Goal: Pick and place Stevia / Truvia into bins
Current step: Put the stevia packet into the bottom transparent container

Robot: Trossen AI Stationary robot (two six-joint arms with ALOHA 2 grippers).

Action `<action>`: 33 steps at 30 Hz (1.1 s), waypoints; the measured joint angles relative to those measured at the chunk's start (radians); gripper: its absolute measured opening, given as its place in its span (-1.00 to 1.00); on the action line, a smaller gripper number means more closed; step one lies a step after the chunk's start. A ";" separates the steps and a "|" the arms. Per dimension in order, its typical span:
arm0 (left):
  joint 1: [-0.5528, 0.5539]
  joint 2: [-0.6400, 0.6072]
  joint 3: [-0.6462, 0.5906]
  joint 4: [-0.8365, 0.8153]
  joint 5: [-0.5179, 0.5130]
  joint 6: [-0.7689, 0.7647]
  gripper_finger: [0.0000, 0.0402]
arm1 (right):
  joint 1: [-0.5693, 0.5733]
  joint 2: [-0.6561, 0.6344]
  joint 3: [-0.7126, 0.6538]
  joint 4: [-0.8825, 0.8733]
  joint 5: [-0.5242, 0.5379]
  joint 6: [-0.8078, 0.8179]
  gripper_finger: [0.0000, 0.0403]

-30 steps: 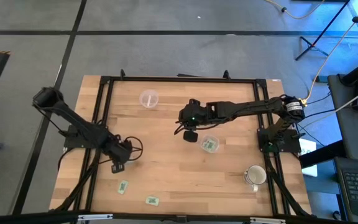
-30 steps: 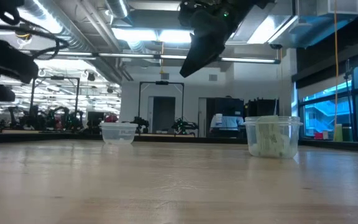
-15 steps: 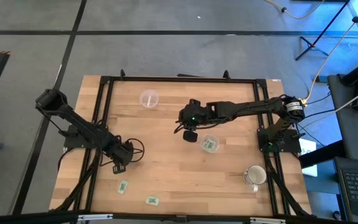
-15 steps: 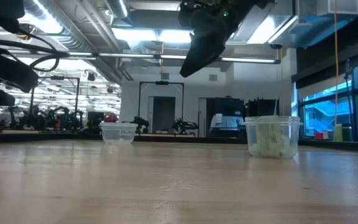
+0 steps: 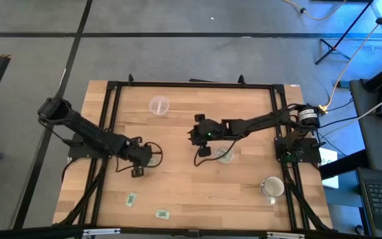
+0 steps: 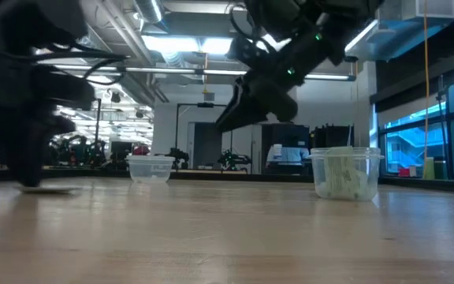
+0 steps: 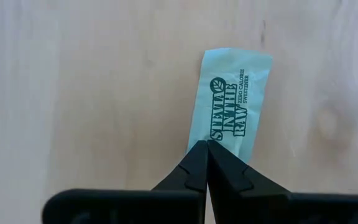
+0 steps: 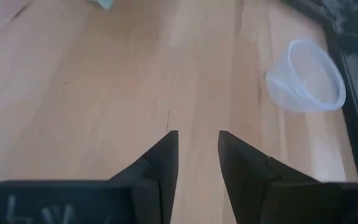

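A light green Stevia packet (image 7: pixel 232 102) lies flat beyond my left gripper (image 7: pixel 207 146), which is shut on its end. This gripper (image 5: pixel 138 171) is down at the table in the left middle and partly hides the packet from above. Level across the table, the packet (image 6: pixel 53 189) is a thin flat strip at the table top. Two more packets (image 5: pixel 131 198) (image 5: pixel 162 214) lie near the near edge. My right gripper (image 5: pixel 203 151) is open and hovers beside the clear cup (image 5: pixel 225 155) that holds packets. The empty clear cup (image 5: pixel 158 105) stands toward the far edge. My left gripper pinches the packet's short end (image 7: pixel 219 140) between its two shut fingertips. The fingers lie along the packet's length. The rest of the packet stretches flat away from the tips, at table level (image 6: pixel 53 189). Whether it rests on the wood or is just clear, I cannot tell.
A whitish mug (image 5: pixel 271 188) stands near the right near corner. A black frame rail (image 5: pixel 178 85) runs round the table. Bare wood lies between the two arms and around the empty cup (image 8: pixel 306 78).
My left gripper has moved toward the table's right and now stands low at the table top. My right gripper has come down and shifted a little toward the near edge, beside the cup with packets.
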 joint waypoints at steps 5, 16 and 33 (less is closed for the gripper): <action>0.094 0.079 0.003 0.145 -0.004 0.136 -0.99 | 0.016 -0.001 -0.042 0.097 -0.002 -0.029 -0.41; 0.235 0.175 0.000 0.404 -0.027 0.255 -0.99 | 0.060 0.020 -0.038 0.142 -0.125 -0.136 -0.41; 0.317 0.243 0.000 0.567 0.008 0.300 -0.99 | 0.075 0.267 0.021 0.277 -0.030 -0.439 -0.41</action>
